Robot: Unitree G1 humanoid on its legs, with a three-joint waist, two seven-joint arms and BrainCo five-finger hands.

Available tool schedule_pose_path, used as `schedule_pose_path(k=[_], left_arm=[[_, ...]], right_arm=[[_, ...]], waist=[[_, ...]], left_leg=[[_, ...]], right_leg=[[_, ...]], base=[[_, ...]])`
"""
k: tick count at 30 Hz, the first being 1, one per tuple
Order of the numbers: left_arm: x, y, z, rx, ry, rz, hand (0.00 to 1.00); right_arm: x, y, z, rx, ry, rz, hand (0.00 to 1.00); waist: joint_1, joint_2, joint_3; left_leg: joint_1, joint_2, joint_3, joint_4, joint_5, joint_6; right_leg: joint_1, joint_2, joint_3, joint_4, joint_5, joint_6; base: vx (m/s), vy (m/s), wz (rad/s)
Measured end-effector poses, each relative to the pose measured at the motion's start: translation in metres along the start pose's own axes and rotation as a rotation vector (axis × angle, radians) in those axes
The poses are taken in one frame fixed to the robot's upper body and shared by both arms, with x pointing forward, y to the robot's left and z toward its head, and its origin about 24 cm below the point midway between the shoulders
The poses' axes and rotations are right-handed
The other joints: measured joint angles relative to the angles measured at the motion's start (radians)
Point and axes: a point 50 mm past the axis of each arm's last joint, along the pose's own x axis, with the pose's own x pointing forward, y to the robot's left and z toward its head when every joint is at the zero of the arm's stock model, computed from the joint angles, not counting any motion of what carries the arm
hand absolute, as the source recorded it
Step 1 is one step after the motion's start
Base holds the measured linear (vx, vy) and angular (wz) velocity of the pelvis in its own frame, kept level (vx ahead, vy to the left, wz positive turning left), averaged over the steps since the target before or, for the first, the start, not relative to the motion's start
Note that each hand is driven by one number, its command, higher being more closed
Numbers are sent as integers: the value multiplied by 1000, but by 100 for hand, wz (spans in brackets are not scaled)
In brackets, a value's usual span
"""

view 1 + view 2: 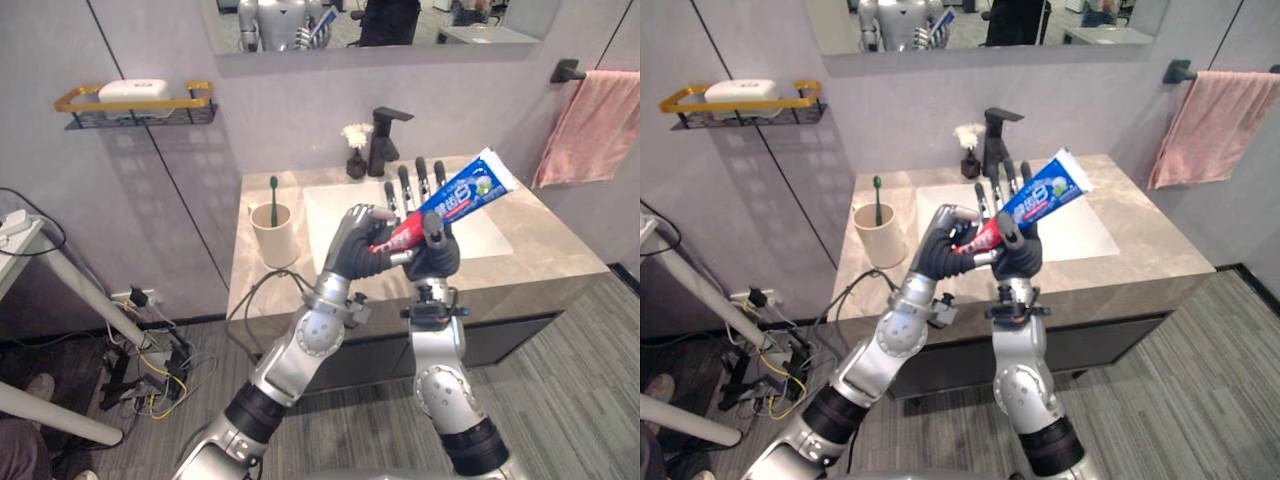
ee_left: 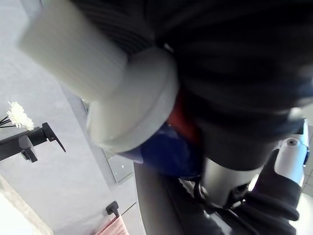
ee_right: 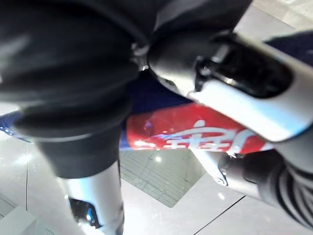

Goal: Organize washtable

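Observation:
A blue and red toothpaste tube (image 1: 455,200) is held in the air above the white sink basin (image 1: 325,215), slanting up to the right. My left hand (image 1: 352,252) is curled round its red cap end, and the white cap (image 2: 132,107) looms close in the left wrist view. My right hand (image 1: 432,255) is behind the tube's middle with fingers (image 1: 405,188) straight up. Its thumb presses across the tube (image 3: 190,134), pinching it against the palm.
A beige cup (image 1: 272,235) with a green toothbrush (image 1: 274,190) stands on the stone counter (image 1: 560,262) left of the basin. A black faucet (image 1: 385,140) and a small flower vase (image 1: 355,155) are behind it. Wall shelf (image 1: 135,105) at left, pink towel (image 1: 595,125) at right.

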Motion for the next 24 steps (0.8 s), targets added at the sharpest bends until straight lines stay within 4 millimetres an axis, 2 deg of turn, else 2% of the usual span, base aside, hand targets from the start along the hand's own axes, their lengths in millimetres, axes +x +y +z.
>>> schedule_pose_path(k=[9, 24], left_arm=[[4, -1, 3, -6, -32, -7, 100], [1, -4, -5, 2, -13, -28, 100]], right_arm=[[9, 5, 4, -5, -6, 41, 0], [10, 2, 5, -31, 41, 53, 0]], waist=[[8, -8, -5], [10, -13, -8]], left_leg=[[2, 0, 6, 0, 0, 0], [-1, 0, 33, -2, -1, 0]], right_leg=[[-2, 0, 5, 0, 1, 1], [-19, 3, 38, 0, 11, 2]], base=[[0, 0, 0], [-14, -2, -6]])
